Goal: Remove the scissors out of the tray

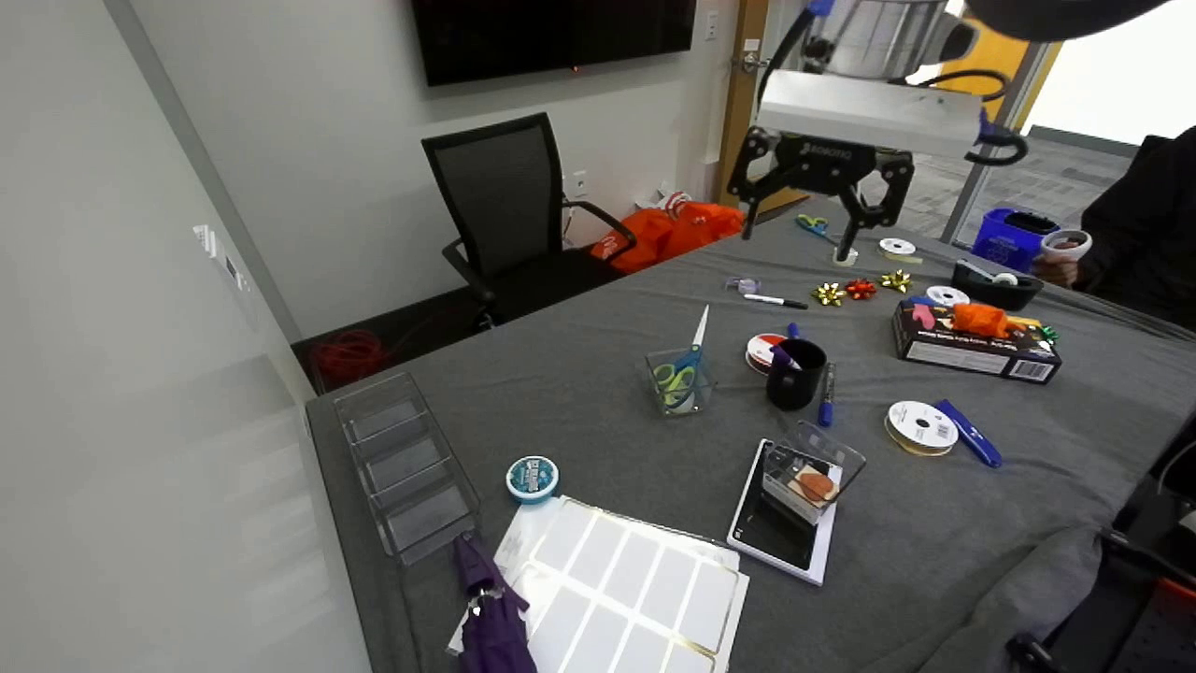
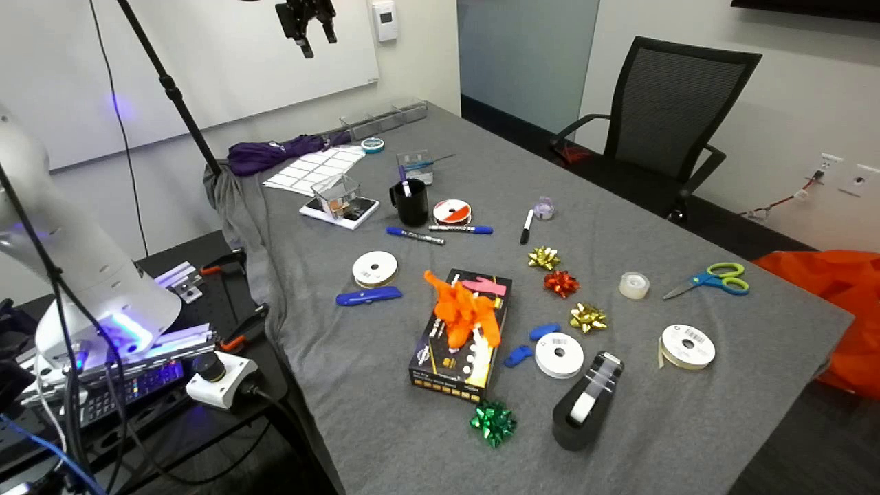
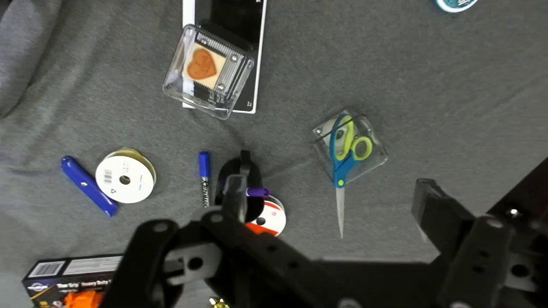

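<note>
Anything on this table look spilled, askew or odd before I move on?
Nothing looks spilled. Slightly odd: the scissors lean handles-down in the clear tray, pointed end jutting past its rim, exposed.

Matt, wrinkled cloth [image 3: 428, 107] covers the bench [image 2: 605, 240]; the tray [image 3: 371, 161], glossy clear plastic; in the wrist view the scissors [image 3: 341, 173] run smooth metal towards six o'clock, plastic towards twelve; green bow [image 2: 493, 423], shiny!

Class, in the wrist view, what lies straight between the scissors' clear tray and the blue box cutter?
From tray to cutter, the wrist view shows the black mug, a blue-capped marker, then a white ribbon spool.
</note>
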Robot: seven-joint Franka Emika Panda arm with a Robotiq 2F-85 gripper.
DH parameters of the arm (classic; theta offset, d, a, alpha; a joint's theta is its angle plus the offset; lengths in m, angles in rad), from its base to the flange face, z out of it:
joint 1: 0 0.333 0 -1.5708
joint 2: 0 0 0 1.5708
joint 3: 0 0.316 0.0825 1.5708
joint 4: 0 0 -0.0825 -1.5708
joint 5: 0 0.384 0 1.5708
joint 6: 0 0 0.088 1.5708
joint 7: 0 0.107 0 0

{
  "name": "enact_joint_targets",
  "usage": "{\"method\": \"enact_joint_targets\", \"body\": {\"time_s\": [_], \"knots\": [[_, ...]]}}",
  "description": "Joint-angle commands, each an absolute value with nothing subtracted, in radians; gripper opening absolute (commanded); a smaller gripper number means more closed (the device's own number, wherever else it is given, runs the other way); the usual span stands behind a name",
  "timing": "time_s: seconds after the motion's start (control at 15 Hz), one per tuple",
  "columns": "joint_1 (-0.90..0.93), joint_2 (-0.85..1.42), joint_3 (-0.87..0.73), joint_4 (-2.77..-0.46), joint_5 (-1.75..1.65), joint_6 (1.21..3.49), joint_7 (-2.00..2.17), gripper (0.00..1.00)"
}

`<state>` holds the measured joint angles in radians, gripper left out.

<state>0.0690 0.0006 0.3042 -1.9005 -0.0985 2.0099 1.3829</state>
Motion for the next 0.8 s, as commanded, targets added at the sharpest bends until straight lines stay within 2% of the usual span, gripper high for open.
{"method": "enact_joint_targets", "body": {"time_s": [0.0, 0.6, 0.73], "knots": [[0.127, 0.176, 0.250, -1.704, -0.117, 1.827, 1.417, 1.00], [0.175, 0.349, 0.156, -1.448, -0.149, 1.735, 0.906, 1.00], [0.189, 0.318, 0.137, -1.504, -0.117, 1.774, 0.984, 1.00]]}}
